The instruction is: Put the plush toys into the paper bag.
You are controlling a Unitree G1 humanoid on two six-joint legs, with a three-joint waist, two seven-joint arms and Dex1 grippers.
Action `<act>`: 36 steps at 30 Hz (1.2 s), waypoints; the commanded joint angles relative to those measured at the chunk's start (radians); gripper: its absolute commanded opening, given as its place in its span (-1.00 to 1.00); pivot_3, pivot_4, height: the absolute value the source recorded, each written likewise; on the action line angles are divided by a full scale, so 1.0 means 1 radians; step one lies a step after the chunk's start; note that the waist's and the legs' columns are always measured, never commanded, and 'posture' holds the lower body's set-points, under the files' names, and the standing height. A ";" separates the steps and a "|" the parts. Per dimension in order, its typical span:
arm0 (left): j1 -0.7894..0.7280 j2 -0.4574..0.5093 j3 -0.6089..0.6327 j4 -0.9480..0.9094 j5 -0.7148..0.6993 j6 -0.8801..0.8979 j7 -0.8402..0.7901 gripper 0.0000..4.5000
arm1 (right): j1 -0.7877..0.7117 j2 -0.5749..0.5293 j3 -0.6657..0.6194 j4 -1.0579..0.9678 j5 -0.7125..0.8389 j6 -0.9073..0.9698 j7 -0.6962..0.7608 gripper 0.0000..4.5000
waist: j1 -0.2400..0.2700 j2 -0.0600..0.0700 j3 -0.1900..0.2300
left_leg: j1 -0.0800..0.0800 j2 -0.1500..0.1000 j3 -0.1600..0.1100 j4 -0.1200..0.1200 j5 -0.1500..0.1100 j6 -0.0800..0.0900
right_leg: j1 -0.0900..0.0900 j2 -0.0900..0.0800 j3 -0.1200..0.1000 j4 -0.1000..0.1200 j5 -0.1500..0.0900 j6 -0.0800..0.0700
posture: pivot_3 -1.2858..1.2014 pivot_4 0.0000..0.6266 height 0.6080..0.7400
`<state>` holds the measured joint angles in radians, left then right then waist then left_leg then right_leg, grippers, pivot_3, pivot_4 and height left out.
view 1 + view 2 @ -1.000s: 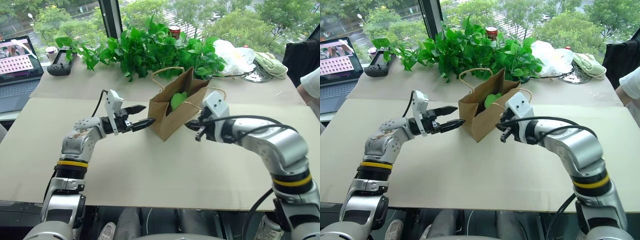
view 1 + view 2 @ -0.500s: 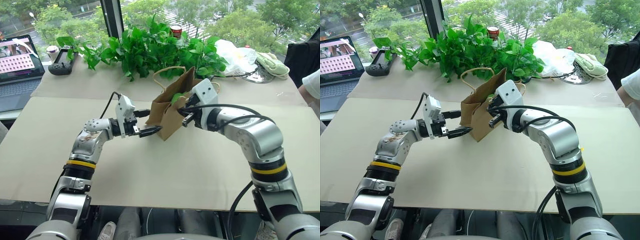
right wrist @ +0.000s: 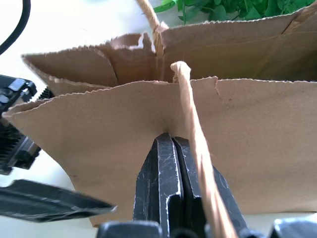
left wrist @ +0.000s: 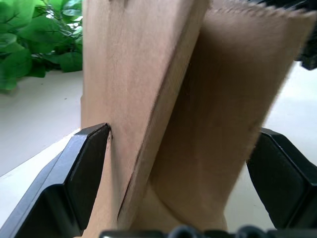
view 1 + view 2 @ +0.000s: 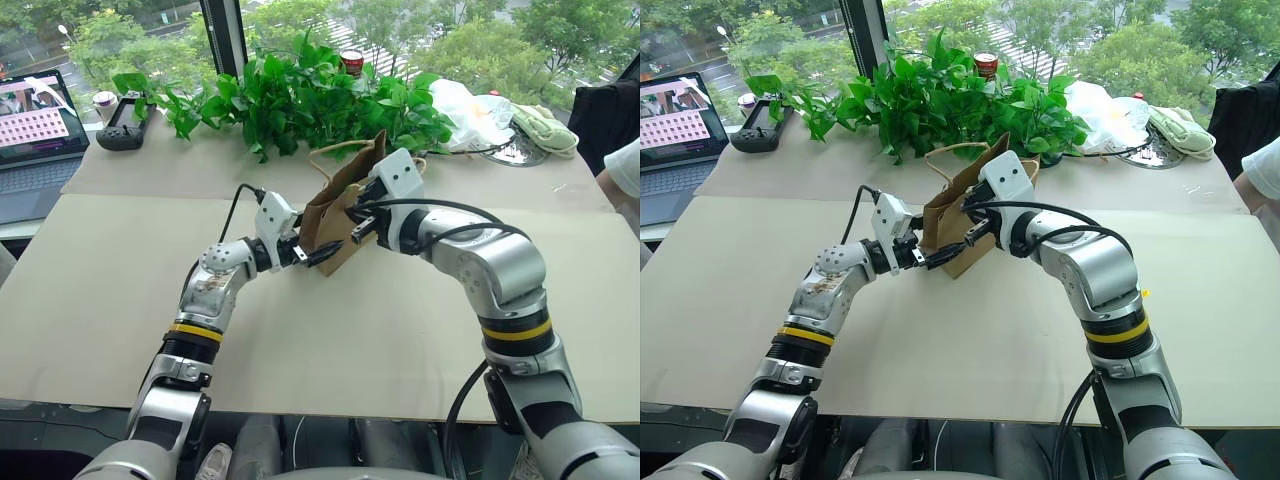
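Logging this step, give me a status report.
Left gripper jaws open, straddling paper bag side. Right gripper shut against bag's front wall. Nothing in the way.

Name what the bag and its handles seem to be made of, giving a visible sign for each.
Paper bag: brown kraft paper, matte; it shows sharp creases and a serrated top edge. Handles: probably twisted paper or fibre cord, tan, with a spiral twist visible.
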<state>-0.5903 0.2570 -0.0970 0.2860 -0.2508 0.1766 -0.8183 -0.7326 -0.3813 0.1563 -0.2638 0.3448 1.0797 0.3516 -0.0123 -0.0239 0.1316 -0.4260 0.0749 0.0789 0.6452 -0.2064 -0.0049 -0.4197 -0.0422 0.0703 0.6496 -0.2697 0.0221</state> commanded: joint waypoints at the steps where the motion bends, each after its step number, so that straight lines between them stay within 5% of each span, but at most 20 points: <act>1: -0.007 -0.019 0.009 -0.003 0.019 -0.040 0.041 0.95 | -0.018 0.005 -0.020 -0.018 -0.009 -0.020 0.001 -0.99 | 0.000 0.000 0.000 | 0.000 0.000 0.000 0.000 0.000 0.000 | 0.000 0.000 0.000 0.000 0.000 0.000 | 0.03 -0.52 0.58; 2: -0.010 -0.025 0.011 0.003 0.024 -0.045 0.052 0.95 | -0.018 0.007 -0.019 -0.018 -0.011 -0.020 0.002 -0.99 | -0.001 0.000 0.000 | 0.000 0.000 0.000 0.000 0.000 0.000 | 0.000 0.000 0.000 0.000 0.000 0.000 | 0.03 -0.52 0.58; 5: -0.013 -0.033 0.010 0.011 0.030 -0.051 0.066 0.51 | -0.017 0.011 -0.019 -0.018 -0.014 -0.020 0.004 -1.00 | 0.000 0.000 0.000 | 0.000 0.000 0.000 0.000 0.000 0.000 | 0.000 0.000 0.000 0.000 0.000 0.000 | 0.03 -0.52 0.58; 14: -0.008 -0.033 0.007 0.006 0.028 -0.043 0.068 -0.99 | -0.013 0.015 -0.015 -0.025 -0.018 -0.014 0.003 -1.00 | 0.000 0.000 0.000 | 0.000 0.000 0.000 0.000 0.000 0.000 | 0.000 0.000 0.000 0.000 0.000 0.000 | 0.03 -0.52 0.58; 28: -0.050 -0.066 0.028 0.050 0.015 -0.030 0.097 -0.99 | 0.060 -0.119 0.026 -0.244 0.039 0.047 0.125 -1.00 | 0.002 0.000 0.000 | 0.000 0.000 0.000 0.000 0.000 0.000 | 0.000 0.000 0.000 0.000 0.000 0.000 | 0.03 -0.52 0.58; 33: -0.061 -0.073 0.042 0.066 0.006 -0.026 0.100 -0.99 | 0.118 -0.188 -0.058 -0.347 0.111 0.057 0.186 -1.00 | 0.000 0.000 0.000 | 0.000 0.000 -0.001 0.000 0.000 0.000 | 0.000 0.000 0.000 -0.001 0.000 0.000 | 0.03 -0.52 0.58; 36: -0.054 -0.064 0.061 0.049 -0.020 -0.021 0.080 -0.99 | 0.223 -0.229 -0.264 -0.386 0.245 -0.022 0.317 -1.00 | 0.003 0.000 0.000 | 0.000 0.000 -0.001 0.000 0.000 0.000 | 0.001 0.000 0.000 -0.001 0.000 0.000 | 0.03 -0.52 0.58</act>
<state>-0.6294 0.1833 -0.0645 0.3701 -0.2399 0.1566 -0.7257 -0.5277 -0.5881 0.0290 -0.6013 0.5113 1.1201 0.5977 -0.0096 -0.0243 0.1317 -0.4262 0.0742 0.0771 0.6450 -0.2064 -0.0049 -0.4183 -0.0423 0.0697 0.6483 -0.2698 0.0222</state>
